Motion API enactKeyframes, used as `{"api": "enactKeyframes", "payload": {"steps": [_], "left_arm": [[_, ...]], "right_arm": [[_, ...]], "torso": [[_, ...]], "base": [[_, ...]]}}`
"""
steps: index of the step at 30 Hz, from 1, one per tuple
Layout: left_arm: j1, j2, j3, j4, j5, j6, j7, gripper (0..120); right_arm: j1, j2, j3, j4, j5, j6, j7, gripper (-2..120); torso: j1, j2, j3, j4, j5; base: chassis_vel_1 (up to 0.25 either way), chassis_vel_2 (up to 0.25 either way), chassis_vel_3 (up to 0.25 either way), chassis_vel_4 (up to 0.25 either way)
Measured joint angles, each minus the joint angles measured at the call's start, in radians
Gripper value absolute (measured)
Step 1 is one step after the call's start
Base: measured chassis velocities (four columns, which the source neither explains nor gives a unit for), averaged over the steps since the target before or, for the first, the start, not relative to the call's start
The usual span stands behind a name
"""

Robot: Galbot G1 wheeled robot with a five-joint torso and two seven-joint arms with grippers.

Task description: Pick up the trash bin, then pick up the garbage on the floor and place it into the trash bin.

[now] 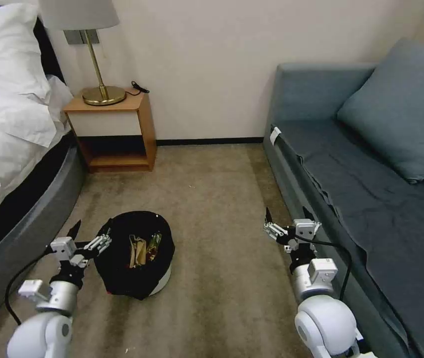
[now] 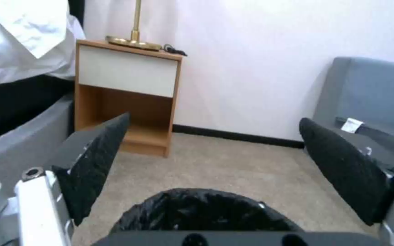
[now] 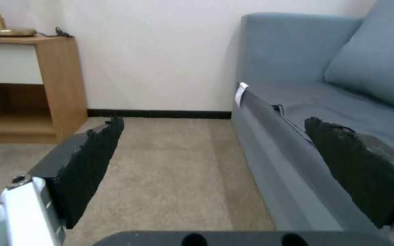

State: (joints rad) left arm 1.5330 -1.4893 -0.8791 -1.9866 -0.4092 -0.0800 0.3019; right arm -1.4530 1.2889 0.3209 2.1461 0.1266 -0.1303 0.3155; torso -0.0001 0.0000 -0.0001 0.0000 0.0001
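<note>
Grey sofa (image 1: 371, 199) is seen at right, bed (image 1: 8, 149) at left, carpet (image 1: 212, 199) between. The trash bin (image 1: 140, 258), black-lined, is stood on the carpet just beside the left gripper (image 1: 90, 237); wrappers (image 1: 142, 248) are seen inside. Left gripper is spread wide, nothing held. Right gripper (image 1: 284, 224) is held beside the sofa edge, spread wide, empty.

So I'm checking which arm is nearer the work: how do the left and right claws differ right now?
The left claw sits at the rim of the trash bin, while the right claw hangs over bare carpet beside the sofa. The left wrist view shows the bin's black bag just below its fingers; the right wrist view shows carpet and sofa edge. Both are open and hold nothing.
</note>
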Motion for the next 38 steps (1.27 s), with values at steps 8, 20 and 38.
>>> {"api": "enactKeyframes", "payload": {"steps": [8, 20, 38], "left_arm": [[0.077, -0.037, -0.011, -0.058, 0.045, 0.002, 0.014, 100], [0.081, -0.029, 0.019, -0.075, 0.053, 0.023, -0.001, 100], [0.142, -0.026, 0.066, -0.132, 0.052, 0.014, -0.031, 100]], "right_arm": [[-0.069, 0.019, 0.036, 0.027, -0.032, 0.048, -0.024, 100], [-0.106, 0.039, 0.057, 0.034, -0.074, 0.071, -0.035, 100], [-0.118, 0.063, 0.07, 0.034, -0.083, 0.084, -0.044, 100]], "torso": [[0.0, 0.0, 0.0, 0.0001, -0.0001], [0.0, 0.0, 0.0, 0.0, -0.0001], [0.0, 0.0, 0.0, 0.0, -0.0001]], "base": [[0.0, 0.0, 0.0, 0.0], [0.0, 0.0, 0.0, 0.0], [0.0, 0.0, 0.0, 0.0]]}}
